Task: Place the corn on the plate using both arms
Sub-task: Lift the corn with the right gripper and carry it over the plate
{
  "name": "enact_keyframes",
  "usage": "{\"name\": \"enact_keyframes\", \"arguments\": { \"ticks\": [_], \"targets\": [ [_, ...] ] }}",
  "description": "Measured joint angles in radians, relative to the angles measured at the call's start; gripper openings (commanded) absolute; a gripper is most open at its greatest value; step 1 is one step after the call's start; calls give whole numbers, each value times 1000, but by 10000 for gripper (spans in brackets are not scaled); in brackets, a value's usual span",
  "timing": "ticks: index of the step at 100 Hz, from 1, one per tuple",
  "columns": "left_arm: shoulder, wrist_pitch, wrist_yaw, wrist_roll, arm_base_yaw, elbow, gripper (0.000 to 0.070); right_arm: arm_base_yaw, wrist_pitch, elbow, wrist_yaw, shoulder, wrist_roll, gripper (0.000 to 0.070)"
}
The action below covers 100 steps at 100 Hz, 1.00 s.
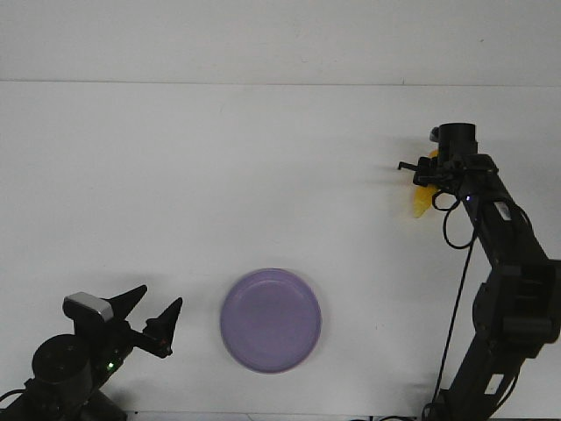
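Corn point(423, 203) was at the right side of the table, roughly midway between the far and near edges, mostly hidden behind the right gripper point(427, 175). Only a yellow-orange sliver and its paler pointed tip showed, tip pointing toward the near edge. Right gripper was right at the corn's upper end; the arm head covered the fingers, so how far apart they were, and whether they had hold of the corn, could not be told. Whether the corn was resting on the table or raised off it also could not be told.

Plate point(270, 321) lay near the near edge, about centre, lavender, flat on the table, nothing on it. It was well apart from the corn, off toward the near-left of it. White table point(263, 175) surface lay bare between corn and plate; nothing stood on the straight line between them. The right arm's black links and a hanging cable ran down the right side toward the near right corner, clear of the plate.

Left gripper point(154, 317) was at the near left corner, near the plate's left rim but not touching it. Its two black fingers were spread wide, tips apart, gripping nothing.
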Motion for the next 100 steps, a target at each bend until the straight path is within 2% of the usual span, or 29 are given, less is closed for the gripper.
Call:
{"name": "enact_keyframes", "arguments": {
  "ticks": [18,35,51,64,77,90,100],
  "targets": [
    [0,0,0,0,0,0,531,52,-55,2,-101,-268,-97,59],
    [0,0,0,0,0,0,531,171,-150,1,-173,-480,-135,59],
    [0,0,0,0,0,0,531,368,-172,-82,-181,-634,-165,59],
    [0,0,0,0,0,0,531,575,-173,-198,-171,-671,-188,59],
    [0,0,0,0,0,0,531,772,-123,-357,-135,-650,-201,59],
    [0,0,0,0,0,0,531,933,24,-515,-79,-644,-195,59],
    [0,0,0,0,0,0,531,1014,132,-603,-70,-624,-174,59]
  ]
}}
